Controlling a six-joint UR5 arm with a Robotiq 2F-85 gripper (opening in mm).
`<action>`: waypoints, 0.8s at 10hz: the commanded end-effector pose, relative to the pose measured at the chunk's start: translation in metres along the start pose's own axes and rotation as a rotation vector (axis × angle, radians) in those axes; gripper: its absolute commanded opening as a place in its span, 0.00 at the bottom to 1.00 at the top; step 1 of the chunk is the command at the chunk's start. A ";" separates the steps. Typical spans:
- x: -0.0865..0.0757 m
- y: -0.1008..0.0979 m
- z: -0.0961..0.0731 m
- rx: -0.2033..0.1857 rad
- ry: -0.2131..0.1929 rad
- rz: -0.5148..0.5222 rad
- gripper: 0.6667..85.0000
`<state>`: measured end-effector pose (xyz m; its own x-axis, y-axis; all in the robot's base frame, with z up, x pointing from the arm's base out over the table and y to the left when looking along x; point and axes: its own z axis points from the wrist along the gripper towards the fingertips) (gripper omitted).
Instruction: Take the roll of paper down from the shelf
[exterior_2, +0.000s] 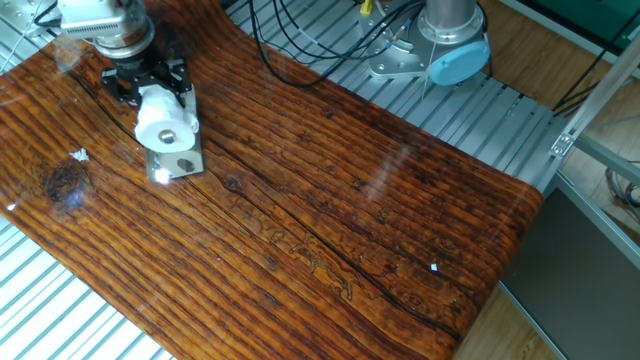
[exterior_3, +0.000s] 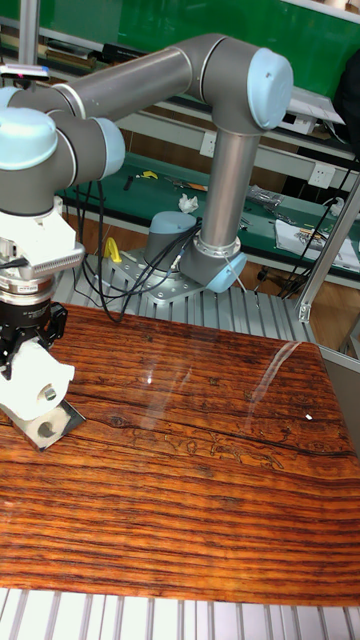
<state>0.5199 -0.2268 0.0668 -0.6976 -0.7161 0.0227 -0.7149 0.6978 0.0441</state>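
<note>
Above the shiny shelf (exterior_2: 176, 164), the end effector (exterior_2: 150, 88) clamps the soft white roll of paper (exterior_2: 164, 118).

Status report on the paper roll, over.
Gripper down over the roll of paper, jaws astride it, grip closed. Roll sits above the shelf. Table around it bare.
</note>
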 end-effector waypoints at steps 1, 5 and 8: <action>-0.007 0.000 -0.009 0.017 -0.007 0.050 0.58; -0.035 0.017 -0.007 0.002 -0.045 0.112 0.49; -0.033 0.011 -0.008 0.012 -0.035 0.108 0.46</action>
<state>0.5308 -0.1990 0.0728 -0.7624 -0.6471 0.0041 -0.6467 0.7621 0.0304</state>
